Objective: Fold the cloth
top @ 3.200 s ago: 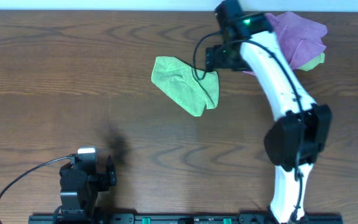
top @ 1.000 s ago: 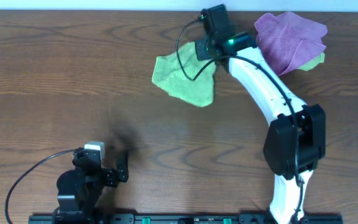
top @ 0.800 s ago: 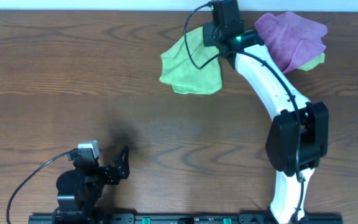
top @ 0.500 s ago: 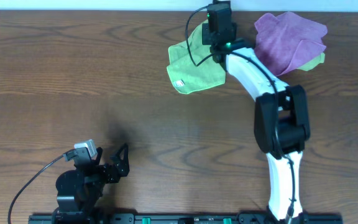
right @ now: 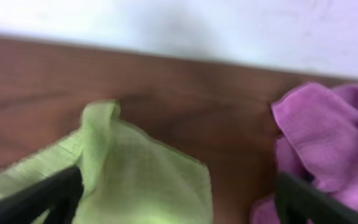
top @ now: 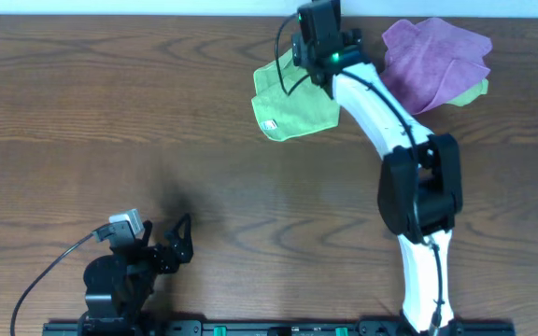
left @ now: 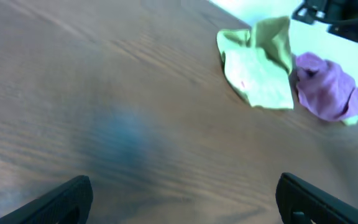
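With both arms' jaws spread and empty, we judge the green cloth (top: pixel 292 107) light and limp, best pinched by a corner lying flat on the bench (top: pixel 110 112).

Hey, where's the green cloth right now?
In the overhead view the green cloth lies near the far edge of the table, just left of the purple cloth, partly under the right gripper.

Three cloths lay along the bench's far edge: one green cloth (top: pixel 292 105) near its middle, one purple cloth (top: pixel 437 54) toward the far right corner, and one yellow-green cloth (top: pixel 478 90), only a sliver under the purple. Two arms were mounted at the near edge, a left arm (top: pixel 118 280) and a right arm (top: pixel 381 103).
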Controlling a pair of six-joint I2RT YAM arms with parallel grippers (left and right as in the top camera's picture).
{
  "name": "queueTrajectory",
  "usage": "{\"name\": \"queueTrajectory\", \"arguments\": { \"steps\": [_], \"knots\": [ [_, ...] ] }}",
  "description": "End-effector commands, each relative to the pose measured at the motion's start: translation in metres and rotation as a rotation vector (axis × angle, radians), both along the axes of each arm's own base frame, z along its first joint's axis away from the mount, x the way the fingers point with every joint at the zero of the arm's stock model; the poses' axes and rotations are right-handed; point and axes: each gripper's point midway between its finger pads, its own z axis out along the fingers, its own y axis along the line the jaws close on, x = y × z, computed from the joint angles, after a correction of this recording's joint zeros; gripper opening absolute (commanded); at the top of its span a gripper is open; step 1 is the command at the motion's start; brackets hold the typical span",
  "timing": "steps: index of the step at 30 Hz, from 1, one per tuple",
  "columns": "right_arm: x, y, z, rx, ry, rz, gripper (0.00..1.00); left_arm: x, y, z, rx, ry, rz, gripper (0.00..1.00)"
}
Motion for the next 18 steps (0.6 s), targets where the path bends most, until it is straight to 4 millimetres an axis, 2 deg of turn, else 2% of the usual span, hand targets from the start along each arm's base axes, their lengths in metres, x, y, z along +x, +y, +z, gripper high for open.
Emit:
{"name": "queueTrajectory", "arguments": {
  "steps": [1,7,13,18],
  "knots": [
    [-0.013,0.021,0.048,0.041,-0.009,0.071,0.99,0.005,0.007,0.006,0.012,-0.033,0.039,0.95],
    [-0.074,0.078,0.008,0.200,0.301,0.317,0.98,0.007,0.006,0.010,0.010,-0.052,0.037,0.95],
    [-0.106,0.110,-0.019,0.249,0.433,0.437,0.99,0.007,0.006,0.010,0.008,-0.053,0.036,0.95],
    [-0.123,0.123,-0.075,0.269,0.583,0.461,0.94,0.006,0.003,0.011,-0.053,-0.038,0.041,0.95]
  ]
}}
